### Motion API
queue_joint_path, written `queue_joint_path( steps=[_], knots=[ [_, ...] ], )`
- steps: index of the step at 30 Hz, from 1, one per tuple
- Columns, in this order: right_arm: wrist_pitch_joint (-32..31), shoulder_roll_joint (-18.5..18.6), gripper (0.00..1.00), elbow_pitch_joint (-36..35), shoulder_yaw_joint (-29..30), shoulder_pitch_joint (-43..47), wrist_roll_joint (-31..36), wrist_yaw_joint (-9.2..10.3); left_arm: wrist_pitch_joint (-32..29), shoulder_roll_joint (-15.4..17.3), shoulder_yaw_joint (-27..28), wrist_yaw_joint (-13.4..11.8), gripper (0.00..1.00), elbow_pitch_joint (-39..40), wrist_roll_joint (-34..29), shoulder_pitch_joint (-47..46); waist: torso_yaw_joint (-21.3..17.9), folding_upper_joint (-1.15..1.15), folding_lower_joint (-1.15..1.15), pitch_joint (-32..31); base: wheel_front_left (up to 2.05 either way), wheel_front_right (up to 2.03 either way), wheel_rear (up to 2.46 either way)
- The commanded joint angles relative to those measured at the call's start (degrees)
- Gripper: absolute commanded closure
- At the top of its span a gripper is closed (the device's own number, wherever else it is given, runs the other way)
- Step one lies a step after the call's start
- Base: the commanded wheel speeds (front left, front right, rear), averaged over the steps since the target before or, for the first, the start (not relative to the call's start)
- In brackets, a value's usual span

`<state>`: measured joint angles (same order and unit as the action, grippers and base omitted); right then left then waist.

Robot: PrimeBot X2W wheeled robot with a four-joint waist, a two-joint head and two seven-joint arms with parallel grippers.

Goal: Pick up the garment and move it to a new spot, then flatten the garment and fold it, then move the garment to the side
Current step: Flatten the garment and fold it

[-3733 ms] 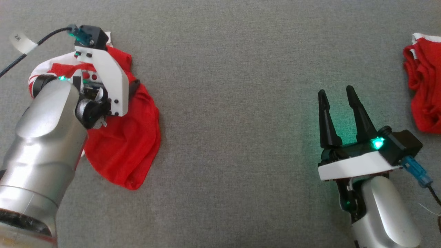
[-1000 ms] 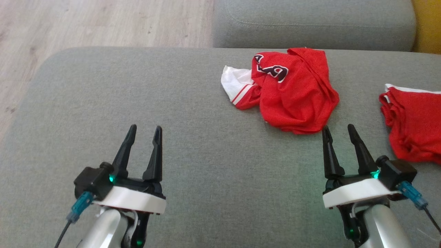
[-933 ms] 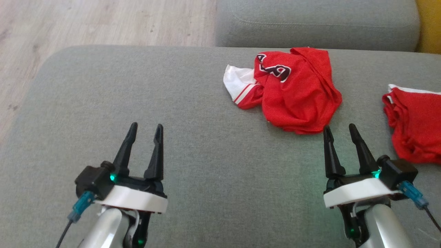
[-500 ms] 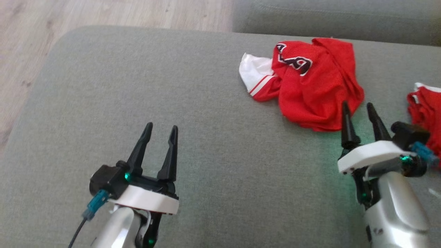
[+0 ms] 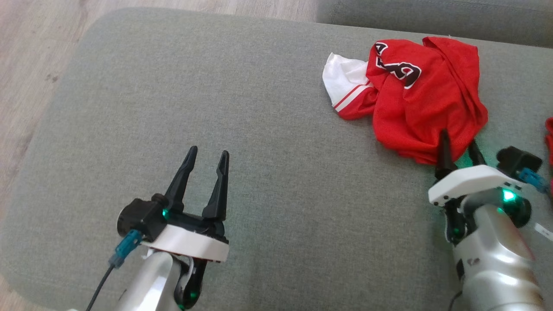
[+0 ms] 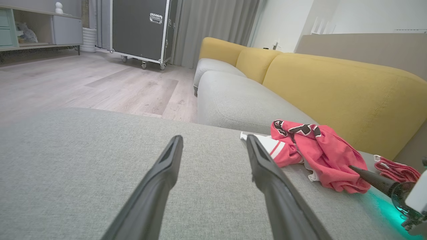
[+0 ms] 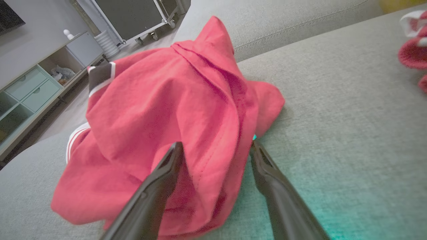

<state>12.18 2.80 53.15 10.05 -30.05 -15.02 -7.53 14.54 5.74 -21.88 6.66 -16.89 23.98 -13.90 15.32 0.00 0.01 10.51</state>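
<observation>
The grey cushion takes up most of the scene, with bare wooden floor beyond its far left corner. The garment, a red jersey with a white sleeve and dark lettering, lies crumpled in a heap on the cushion's far right part, resting flat on the fabric and not lifted.

The right gripper is at the heap's near edge. Its fingers are spread wide, and a fold of red cloth sits between them, but they are not closed on it. The left gripper hovers over bare cushion at the near left, well apart from the jersey, equally wide and empty. A second red cloth sits at the far right edge.

By my reading, the garment has already been picked up and moved: this is the reach for another grasp. The flattening, the folding and the setting aside all remain.
</observation>
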Motion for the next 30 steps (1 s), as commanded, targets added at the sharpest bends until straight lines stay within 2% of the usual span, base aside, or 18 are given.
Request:
queue_joint_path(
  steps=[1, 2, 3, 4, 8, 13, 18, 22, 25, 30],
  knots=[
    [1.3, 0.1, 0.28, 0.9, -2.4, -3.3, -0.2, 0.04, 0.5, 0.1, 2.6, 0.5, 0.00, 1.2, -0.8, -2.7, 0.0, 0.00, -0.01, 0.1, 0.00, 0.00, 0.00],
    [1.3, 0.1, 0.28, 0.9, -2.4, -3.3, -0.2, 0.04, 0.5, 0.1, 2.6, 0.5, 0.00, 1.2, -0.8, -2.7, 0.0, 0.00, -0.01, 0.1, 0.00, 0.00, 0.00],
    [1.6, 0.1, 0.94, 1.9, -2.9, -3.9, -0.6, 0.04, 0.5, 0.0, 2.8, 0.5, 0.00, 1.2, -0.9, -2.7, 0.0, 0.00, -0.01, 0.1, 0.00, 0.00, 0.00],
    [1.8, 0.1, 1.00, 2.8, -3.3, -4.3, -0.9, 0.04, 0.5, 0.0, 2.9, 0.6, 0.00, 1.1, -1.0, -2.8, -0.1, 0.00, -0.01, 0.0, 0.00, 0.00, 0.00],
    [2.7, 0.1, 1.00, 2.8, -5.6, -6.0, -1.3, 0.04, 0.5, -0.3, 3.8, 0.7, 0.00, 0.7, -1.6, -2.3, -1.0, 0.00, -0.01, -1.3, 0.00, 0.00, 0.00],
    [2.8, 0.1, 1.00, -7.5, -7.5, -3.3, -2.2, 0.04, 0.5, -1.2, 6.5, 0.3, 0.00, 0.6, -2.1, -0.4, -1.6, 0.00, -0.01, -4.6, 0.00, 0.00, 0.00],
    [2.8, 0.1, 1.00, -17.0, -8.4, -1.7, -0.8, 0.04, 0.5, -1.9, 6.9, 0.4, 0.00, 0.4, -2.3, 1.6, -1.4, 0.00, -0.01, -8.4, 0.00, 0.00, 0.00],
    [-1.3, 0.1, 1.00, -21.9, -11.2, -4.2, -0.3, 0.04, 0.5, -2.2, 7.2, 0.6, 0.00, 0.5, -2.0, 3.3, -0.4, 0.00, -0.01, -11.2, 0.00, 0.00, 0.00],
    [-5.6, 0.1, 1.00, -23.8, -15.7, -8.2, 0.0, 0.04, 0.5, -2.4, 7.3, 0.6, 0.00, 0.8, -1.8, 4.0, 0.9, 0.00, -0.01, -12.0, 0.00, 0.00, 0.00],
    [-9.4, 0.1, 1.00, -20.6, -23.9, -18.8, -6.0, 0.04, 0.5, -2.6, 6.8, 0.7, 0.00, 0.8, -1.3, 4.6, 3.8, 0.00, -0.01, -12.5, 0.00, 0.00, 0.00]
  ],
)
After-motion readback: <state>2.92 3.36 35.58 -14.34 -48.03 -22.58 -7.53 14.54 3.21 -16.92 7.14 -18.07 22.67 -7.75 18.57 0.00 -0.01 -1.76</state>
